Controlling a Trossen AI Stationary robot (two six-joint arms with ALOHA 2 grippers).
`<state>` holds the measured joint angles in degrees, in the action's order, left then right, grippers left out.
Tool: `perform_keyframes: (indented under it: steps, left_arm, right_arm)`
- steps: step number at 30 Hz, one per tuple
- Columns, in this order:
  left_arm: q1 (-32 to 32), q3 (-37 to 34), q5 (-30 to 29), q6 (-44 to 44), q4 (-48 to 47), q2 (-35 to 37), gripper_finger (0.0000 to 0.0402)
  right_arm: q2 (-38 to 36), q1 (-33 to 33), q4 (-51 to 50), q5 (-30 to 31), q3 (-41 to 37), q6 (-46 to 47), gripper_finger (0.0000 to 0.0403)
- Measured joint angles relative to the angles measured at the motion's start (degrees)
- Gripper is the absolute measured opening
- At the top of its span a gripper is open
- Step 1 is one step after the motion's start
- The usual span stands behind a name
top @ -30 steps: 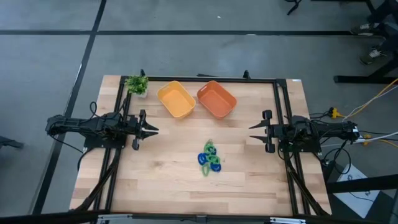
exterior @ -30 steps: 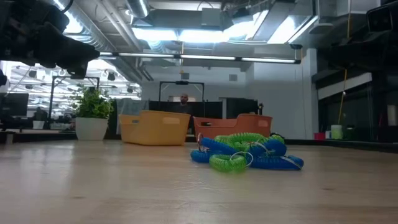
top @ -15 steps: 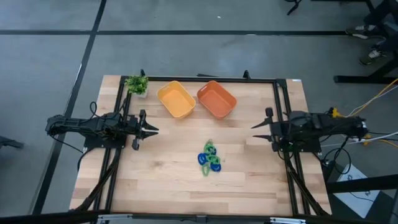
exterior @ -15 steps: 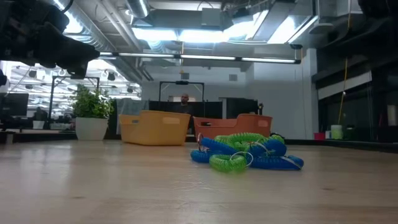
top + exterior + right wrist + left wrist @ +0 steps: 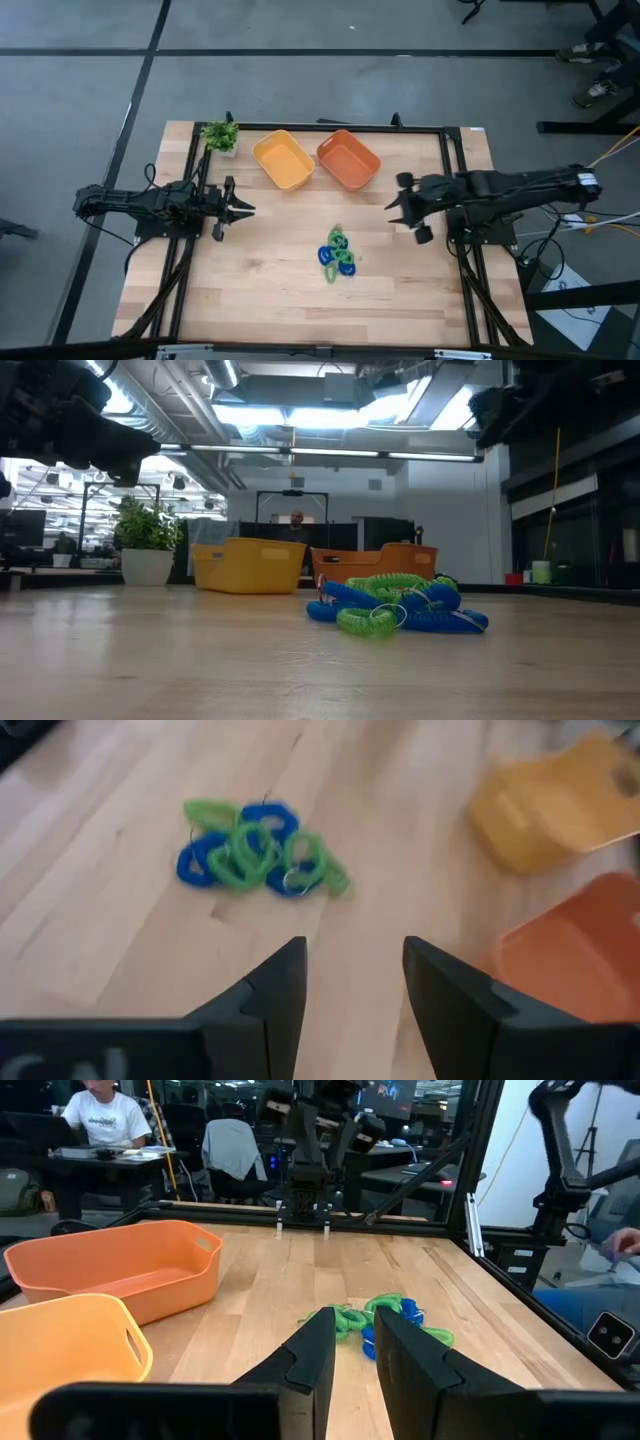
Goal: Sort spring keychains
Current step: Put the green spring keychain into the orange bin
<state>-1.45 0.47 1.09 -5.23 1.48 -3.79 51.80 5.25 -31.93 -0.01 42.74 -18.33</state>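
My left gripper [image 5: 243, 209] waits at the left side of the table, its fingers close together and holding nothing, pointing right toward the middle. The keychains [image 5: 337, 254], blue and green coils tangled in one clump, lie on bare wood at the middle of the table, nearer the near edge than the yellow tray [image 5: 283, 160] and orange tray [image 5: 348, 158], which sit side by side toward the far edge. The clump runs roughly far to near. My right gripper [image 5: 392, 206] hangs above the wood with its fingers spread and nothing between them; the clump lies to its left and a little nearer, and this gripper is the closer of the two. A second ago it sat back by the right rail; it has since reached leftward and inward, while the left arm and the clump have not moved.
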Motion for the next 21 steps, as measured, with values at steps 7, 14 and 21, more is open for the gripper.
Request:
perform_keyframes:
  steps: [7,14,21]
  left_arm:
    - [0.00,0.00,0.02,0.00,0.00,0.02,0.0068]
    - [0.00,0.00,0.02,0.00,0.00,0.00,0.0070]
    - [0.00,0.00,0.00,0.00,0.00,0.02,0.0067]
  right_arm:
    - [14.88,2.39,1.62,-0.02,6.03,0.01,0.0166]
    - [25.88,5.54,1.73,-0.03,10.83,0.01,0.0166]
    - [33.57,7.45,2.75,-0.03,12.00,-0.15,0.0166]
